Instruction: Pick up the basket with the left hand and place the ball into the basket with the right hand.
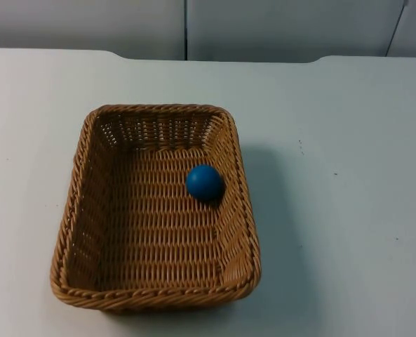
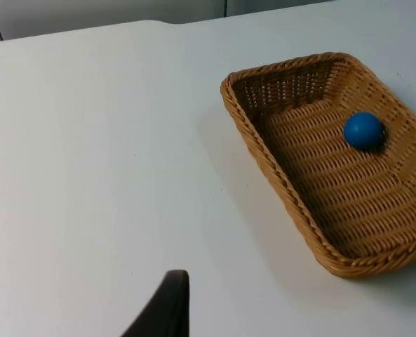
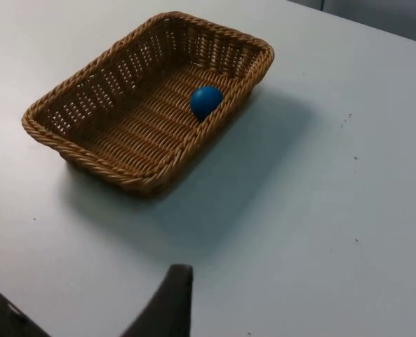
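White table [image 1: 348, 210] runs back to the grey partition wall [image 1: 264, 28], w/ a few tiny dark specks on its right side. Next biggest: the woven wicker basket [image 1: 88, 210], rectangular, tan, sitting flat on the table left of centre, long side running front to back, open top up, nothing gripping it. It throws a soft shadow onto the table on its right. Inside it, the blue ball [image 1: 205, 182] rests on the basket floor, close against the right-hand wall, approx. halfway along, a bit nearer the far end. Left wrist view has the basket [image 2: 278, 175] off to one side w/ the ball [image 2: 364, 130] in it, and bare table betw. it and the left gripper [image 2: 167, 309]; one black fingertip shows, well apart from the basket. Can't tell if its fingers are spread or closed. Right wrist view: basket [image 3: 67, 133] and ball [image 3: 206, 101] again, the right gripper [image 3: 169, 305] also well back from the basket, one black fingertip showing; can't tell the finger state there either. Both arms hang back from the basket, touching nothing.
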Tool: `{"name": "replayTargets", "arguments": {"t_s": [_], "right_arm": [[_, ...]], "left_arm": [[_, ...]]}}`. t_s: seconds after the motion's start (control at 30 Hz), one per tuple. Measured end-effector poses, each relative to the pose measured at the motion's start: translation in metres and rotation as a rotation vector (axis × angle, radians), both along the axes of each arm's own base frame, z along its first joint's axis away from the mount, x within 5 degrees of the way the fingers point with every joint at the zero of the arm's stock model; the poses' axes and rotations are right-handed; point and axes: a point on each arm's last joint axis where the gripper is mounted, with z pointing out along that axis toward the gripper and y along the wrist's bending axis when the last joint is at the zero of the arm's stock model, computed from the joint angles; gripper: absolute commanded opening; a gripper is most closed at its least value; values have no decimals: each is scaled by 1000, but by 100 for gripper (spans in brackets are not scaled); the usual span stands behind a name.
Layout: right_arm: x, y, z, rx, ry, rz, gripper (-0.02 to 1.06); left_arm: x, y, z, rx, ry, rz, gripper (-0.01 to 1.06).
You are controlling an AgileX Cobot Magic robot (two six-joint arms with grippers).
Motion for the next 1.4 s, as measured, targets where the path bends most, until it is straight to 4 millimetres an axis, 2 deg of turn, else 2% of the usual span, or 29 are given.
{"name": "replayTargets", "arguments": {"t_s": [0.9,1.4], "right_arm": [[0,0,0,0,0,-15,105],[-3,2,0,0,0,-426,105]], "left_arm": [[0,0,0,0,0,0,105],[0,0,0,0,0,0,105]]}}
